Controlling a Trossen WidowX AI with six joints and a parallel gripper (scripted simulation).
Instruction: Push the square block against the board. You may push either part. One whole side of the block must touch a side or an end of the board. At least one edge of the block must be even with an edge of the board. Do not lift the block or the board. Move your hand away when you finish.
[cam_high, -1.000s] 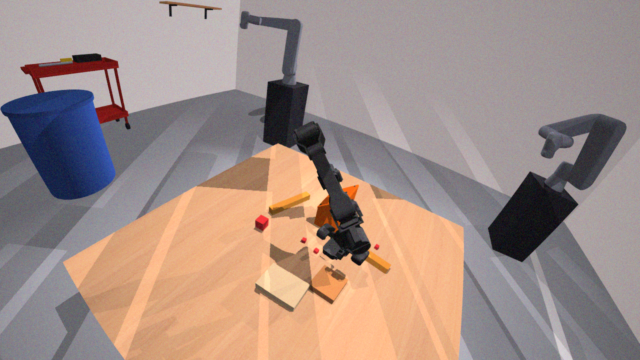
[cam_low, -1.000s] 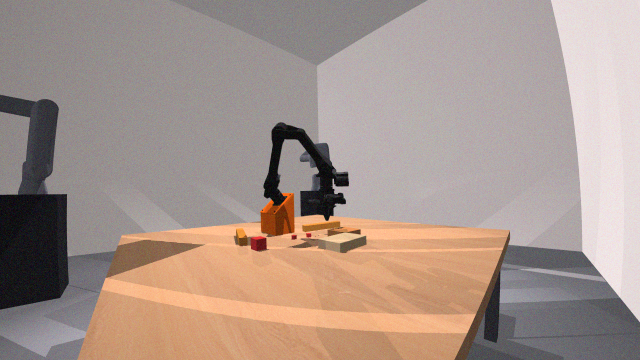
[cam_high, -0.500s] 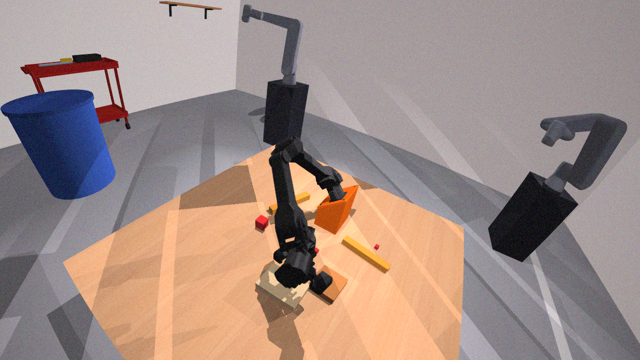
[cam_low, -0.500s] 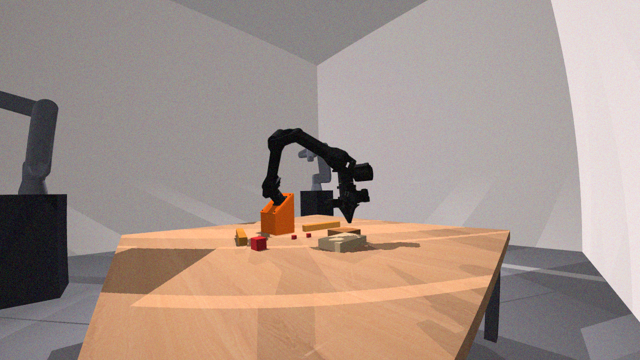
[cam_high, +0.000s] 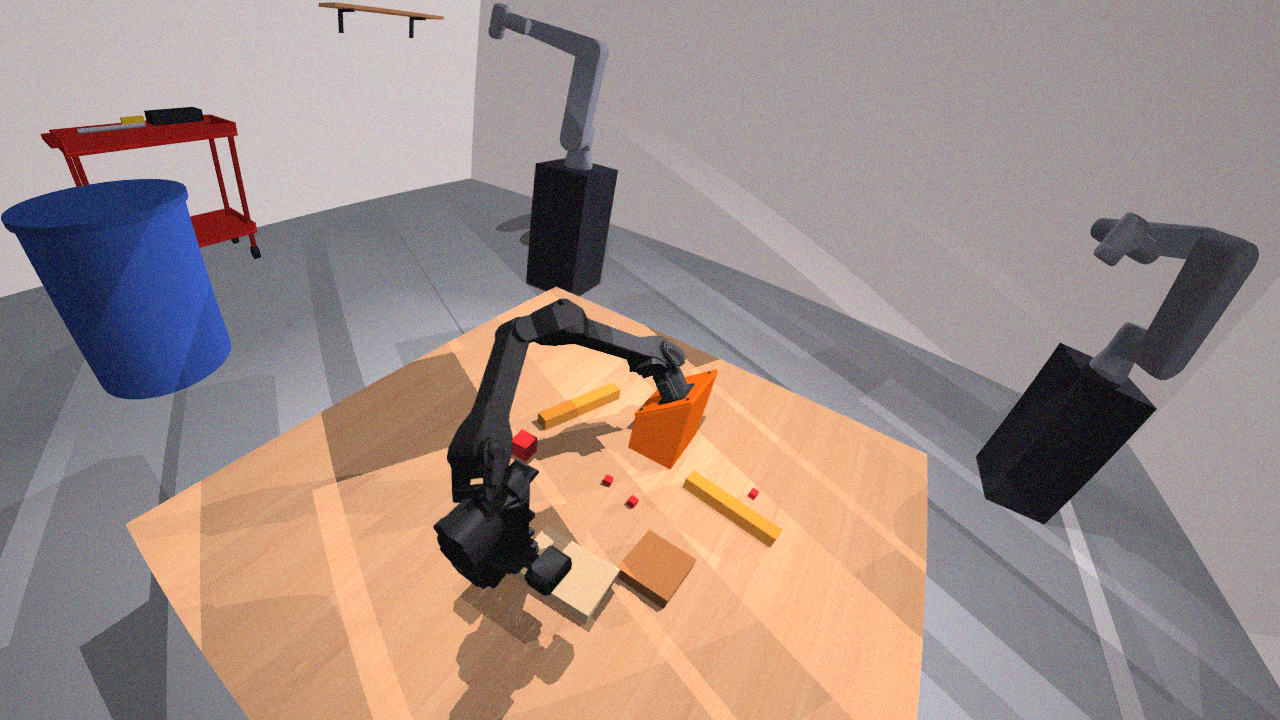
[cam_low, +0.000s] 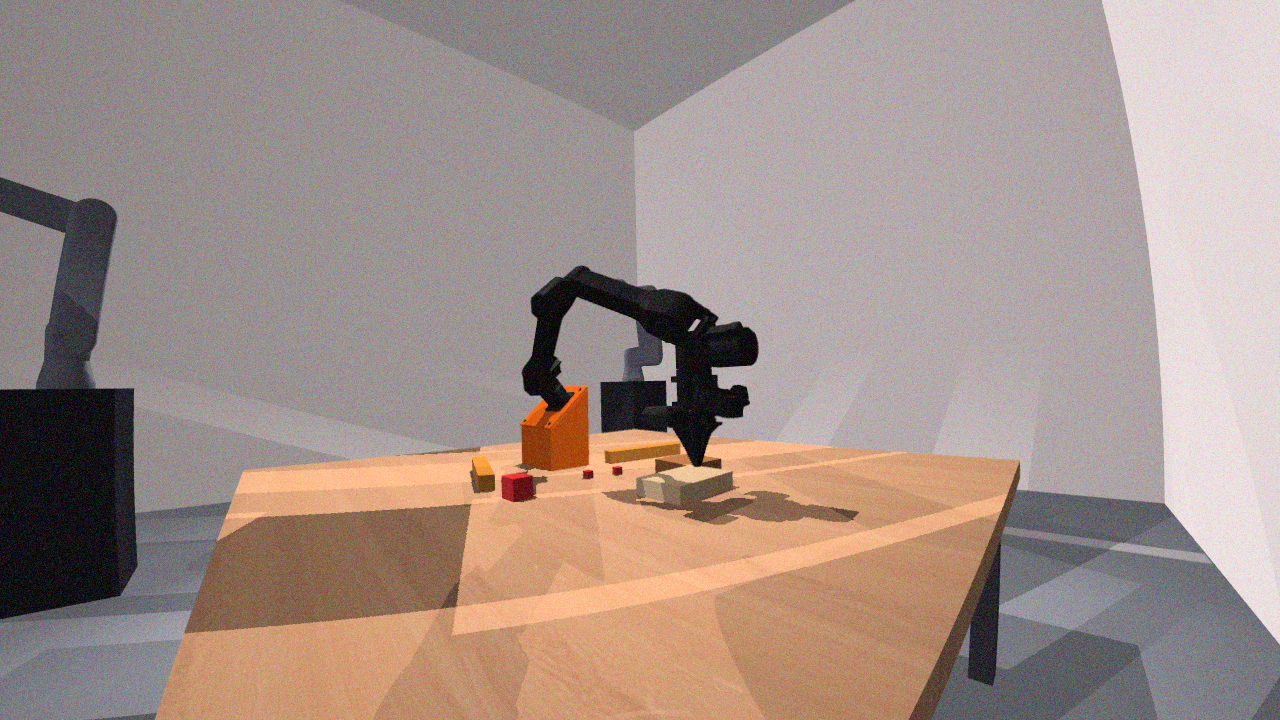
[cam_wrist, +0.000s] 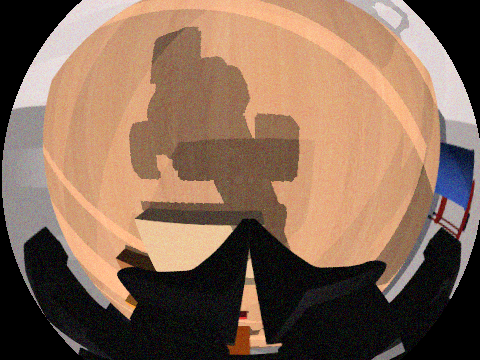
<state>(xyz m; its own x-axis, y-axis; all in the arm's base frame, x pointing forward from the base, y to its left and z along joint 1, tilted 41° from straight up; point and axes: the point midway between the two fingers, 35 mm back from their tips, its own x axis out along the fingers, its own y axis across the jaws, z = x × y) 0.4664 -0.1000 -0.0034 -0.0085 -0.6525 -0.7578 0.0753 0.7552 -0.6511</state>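
The brown square block lies flat on the table. The cream board lies flat beside it, on the left in the top view. Their near corners look very close there, with the block's side offset from the board's; I cannot tell whether they touch. My gripper is shut and empty, pointing down with its tips at or just above the board's far end from the block. The arm hides the board's left part in the top view, and whether the tips touch it is unclear.
The arm rises from an orange base. One yellow bar lies beyond the block, another yellow bar left of the base. A larger red cube and small red cubes lie around.
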